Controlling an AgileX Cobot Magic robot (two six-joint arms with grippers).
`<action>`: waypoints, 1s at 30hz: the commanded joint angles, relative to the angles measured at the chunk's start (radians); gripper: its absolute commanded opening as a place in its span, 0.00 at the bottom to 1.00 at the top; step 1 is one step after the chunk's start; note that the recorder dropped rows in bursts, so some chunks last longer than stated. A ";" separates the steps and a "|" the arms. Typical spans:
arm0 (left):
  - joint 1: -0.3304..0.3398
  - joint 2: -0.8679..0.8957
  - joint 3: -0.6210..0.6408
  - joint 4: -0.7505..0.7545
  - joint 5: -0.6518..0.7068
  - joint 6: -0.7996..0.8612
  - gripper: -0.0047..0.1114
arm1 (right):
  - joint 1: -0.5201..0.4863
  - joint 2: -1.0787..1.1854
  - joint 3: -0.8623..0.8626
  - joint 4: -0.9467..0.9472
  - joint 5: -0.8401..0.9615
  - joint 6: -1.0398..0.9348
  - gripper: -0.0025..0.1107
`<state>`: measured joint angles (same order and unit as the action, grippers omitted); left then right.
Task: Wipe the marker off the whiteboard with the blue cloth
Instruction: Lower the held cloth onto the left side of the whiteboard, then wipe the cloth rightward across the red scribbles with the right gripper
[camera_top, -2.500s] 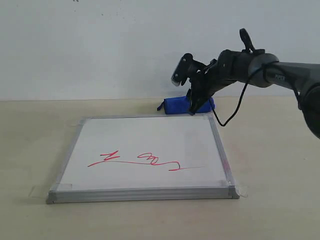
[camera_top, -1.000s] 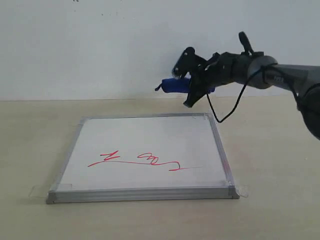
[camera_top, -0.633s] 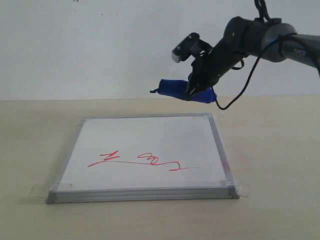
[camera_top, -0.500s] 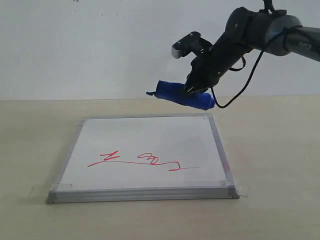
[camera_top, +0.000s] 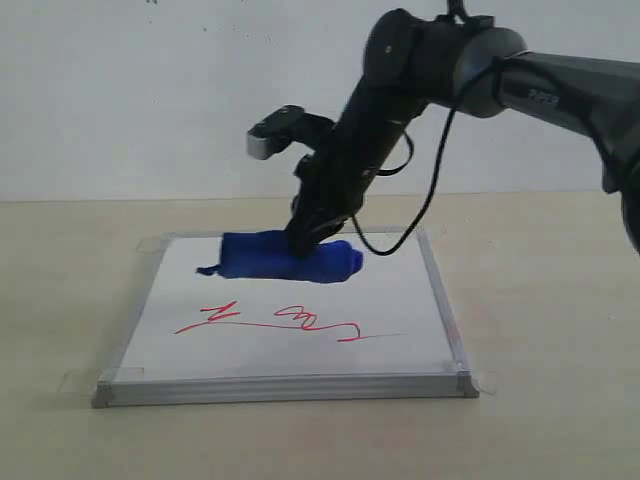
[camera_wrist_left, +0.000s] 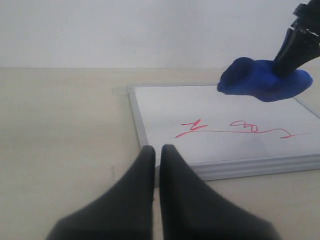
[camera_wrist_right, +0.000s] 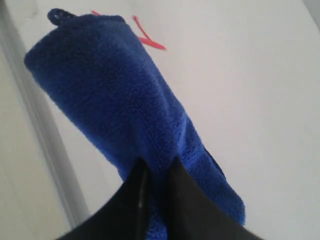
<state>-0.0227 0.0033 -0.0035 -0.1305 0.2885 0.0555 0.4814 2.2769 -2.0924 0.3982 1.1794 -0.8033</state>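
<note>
The square whiteboard lies flat on the table, its silver frame showing all round. A thin red marker line with small squiggles runs across its near half, also seen as the marker in the left wrist view. My right gripper is shut on the rolled blue cloth, which is held in the air above the board. Up close the blue cloth fills the right wrist view, pinched by the right gripper. My left gripper is shut and empty, near the board's left front corner.
The whiteboard rests on a beige table with a white wall behind. Clear tape tabs hold the board's corners. A black cable hangs from the right arm over the board's back right part.
The right arm lifted the blue cloth from the table behind the board, carried it forward and left, and still holds it in the air over the board.
</note>
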 joint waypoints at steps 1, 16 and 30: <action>0.001 -0.003 0.004 -0.001 -0.003 0.005 0.07 | 0.113 -0.017 -0.002 -0.078 -0.108 0.100 0.02; 0.001 -0.003 0.004 -0.001 -0.003 0.005 0.07 | 0.261 0.158 -0.002 -0.221 -0.316 0.251 0.02; 0.001 -0.003 0.004 -0.001 -0.003 0.005 0.07 | 0.260 0.304 -0.087 -0.333 -0.496 0.479 0.02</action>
<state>-0.0227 0.0033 -0.0035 -0.1305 0.2885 0.0555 0.7769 2.5381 -2.1613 0.1297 0.6922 -0.3977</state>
